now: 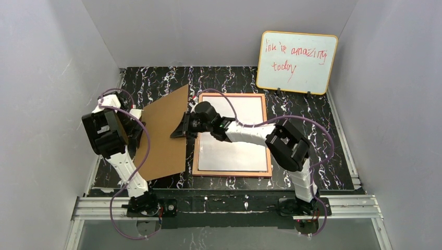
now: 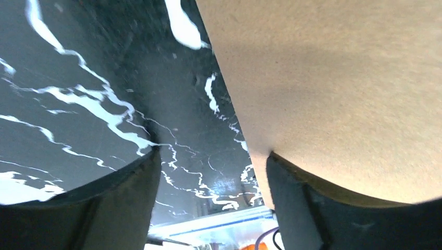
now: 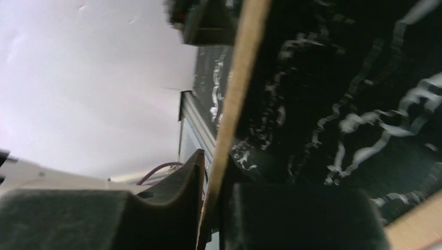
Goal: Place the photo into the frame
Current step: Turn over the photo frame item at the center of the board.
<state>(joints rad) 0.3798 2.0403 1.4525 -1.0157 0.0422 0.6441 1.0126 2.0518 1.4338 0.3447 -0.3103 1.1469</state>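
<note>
On the black marbled surface [image 1: 156,78] the frame [image 1: 229,173] lies flat right of centre, its orange-tan reverse up, and the photo [image 1: 232,153] appears to lie face down inside it, since we see only a plain white face filling the opening. The brown backing board [image 1: 164,135] is off the frame, just to its left, and sits tilted between the two arms: its far corner rises toward the back while its near edge reaches the front of the surface. The right arm stretches across the frame, and the right gripper [image 1: 180,130] meets the board's right edge. In the right wrist view we see that edge running straight down between the two fingers, which press on it from both sides, so this gripper [image 3: 215,177] is closed narrowly on the board [image 3: 234,104]. The left gripper [image 1: 136,124] sits at the board's left side. From its wrist camera the jaws stand well apart, with dark marbled surface [image 2: 78,78] showing through the gap of the gripper [image 2: 211,156]; the board [image 2: 339,94] lies behind the right-hand finger [image 2: 312,208] and is not clamped. A yellow-edged whiteboard [image 1: 297,62] with red writing leans on the back wall, well apart from the frame
</note>
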